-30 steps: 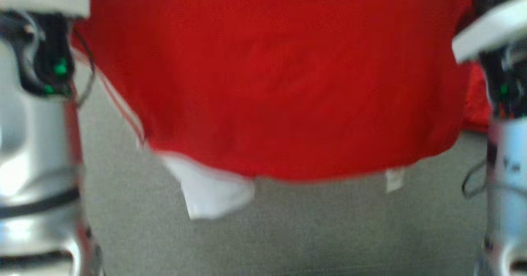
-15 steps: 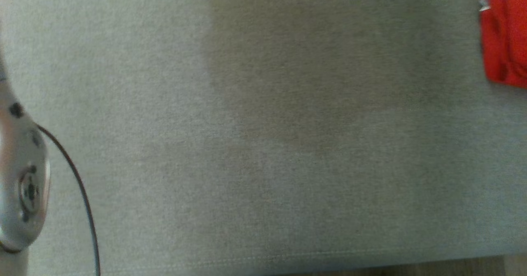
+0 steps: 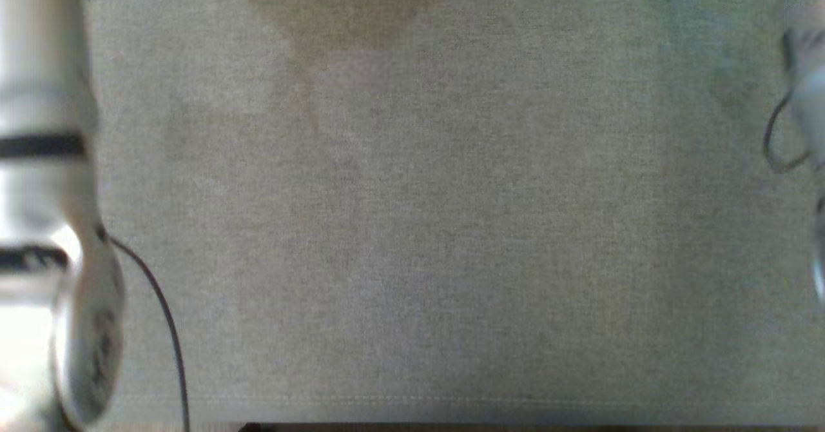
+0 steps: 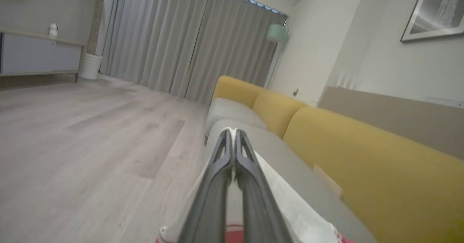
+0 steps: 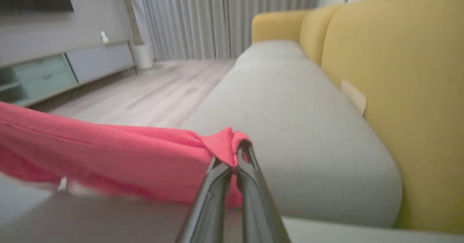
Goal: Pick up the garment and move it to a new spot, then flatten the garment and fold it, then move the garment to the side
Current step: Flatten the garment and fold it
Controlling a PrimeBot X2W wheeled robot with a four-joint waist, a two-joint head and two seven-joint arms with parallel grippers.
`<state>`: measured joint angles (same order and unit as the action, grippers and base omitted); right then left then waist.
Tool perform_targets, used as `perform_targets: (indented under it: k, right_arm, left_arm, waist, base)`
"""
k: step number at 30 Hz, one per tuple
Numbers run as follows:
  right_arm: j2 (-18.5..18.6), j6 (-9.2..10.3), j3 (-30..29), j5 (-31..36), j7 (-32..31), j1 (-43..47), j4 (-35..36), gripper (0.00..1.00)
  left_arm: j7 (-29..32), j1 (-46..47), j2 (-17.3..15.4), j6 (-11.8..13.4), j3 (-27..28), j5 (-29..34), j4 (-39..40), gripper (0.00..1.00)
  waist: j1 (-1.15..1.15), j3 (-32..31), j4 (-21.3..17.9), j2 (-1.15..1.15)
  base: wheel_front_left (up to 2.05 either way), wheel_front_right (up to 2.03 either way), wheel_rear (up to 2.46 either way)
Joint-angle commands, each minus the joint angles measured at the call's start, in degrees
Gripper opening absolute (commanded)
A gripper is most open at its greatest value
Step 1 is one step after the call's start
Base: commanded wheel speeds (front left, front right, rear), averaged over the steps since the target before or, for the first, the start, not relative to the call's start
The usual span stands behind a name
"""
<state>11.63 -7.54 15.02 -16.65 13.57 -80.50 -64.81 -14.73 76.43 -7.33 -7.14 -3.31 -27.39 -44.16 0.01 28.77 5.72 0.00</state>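
Fingers of the right gripper are pressed together and pinch a bunched corner of the red garment at their tips. From that pinch the cloth runs off to the left of the right wrist view as a long band held above the seat, with a strip of white along its lower edge. Beyond it lies the grey seat of a sofa, with the yellow back rising on the right and a pale label on the back's lower part.

The left gripper has its fingers closed too, the tips touching. White cloth of the garment lies on both sides of them low in the left wrist view, and red shows through the narrow gap near their base. This gripper is pinching the cloth. Past the tips the grey seat and yellow back run away towards grey curtains. A wood floor spreads on the left, with a low cabinet and a white plant pot against the far wall.

In the head view, which is blurred, the grey seat fabric spreads between the two arms, the left forearm at the left edge with a dark cable looping from it, and the right forearm at the right edge.
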Motion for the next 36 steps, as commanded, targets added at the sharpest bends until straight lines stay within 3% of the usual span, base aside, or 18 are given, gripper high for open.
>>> perform_targets:
  k: [1, 9, 14, 26, 36]
  right_arm:
    - [-1.0, 0.05, 2.8, -1.5, -1.0, 1.7, 0.8, 0.0]
    - [2.2, 0.05, 14.7, -11.2, -7.9, 13.1, 3.4, 0.0]
    - [6.1, 0.05, 22.9, -17.9, -13.6, 20.0, 8.7, 0.0]
    - [16.4, 0.05, 36.0, -29.4, -20.5, 31.1, 20.4, 0.0]
    - [22.7, 0.05, 41.0, -36.2, -21.3, 41.8, 26.7, 0.0]
  left_arm:
    - [-0.3, -3.1, -3.1, -0.3, -0.4, -0.9, 3.7, 0.0]
    - [-0.3, -21.8, -5.5, -0.3, -4.7, -2.5, 10.0, 0.0]
    - [-0.3, -30.8, -9.6, -0.3, -12.5, -4.4, 11.5, 0.0]
    - [-0.3, -42.6, -20.1, -0.3, -27.6, -10.8, 16.1, 0.0]
    - [0.2, -50.3, -25.9, -0.3, -36.2, -14.5, 20.6, 0.0]
  waist:
    - [-0.01, -0.6, 0.2, 0.0]
    - [-0.01, -5.2, 0.1, 0.0]
    - [-0.01, -9.4, -0.6, 0.0]
    - [-0.01, -17.7, -0.6, 0.0]
    - [-0.01, -24.6, 0.1, 0.0]
  base:
    - [0.0, 0.0, 0.0]
    - [0.0, 0.0, 0.0]
    - [0.0, 0.0, 0.0]
    - [0.0, 0.0, 0.0]
    - [0.0, 0.0, 0.0]
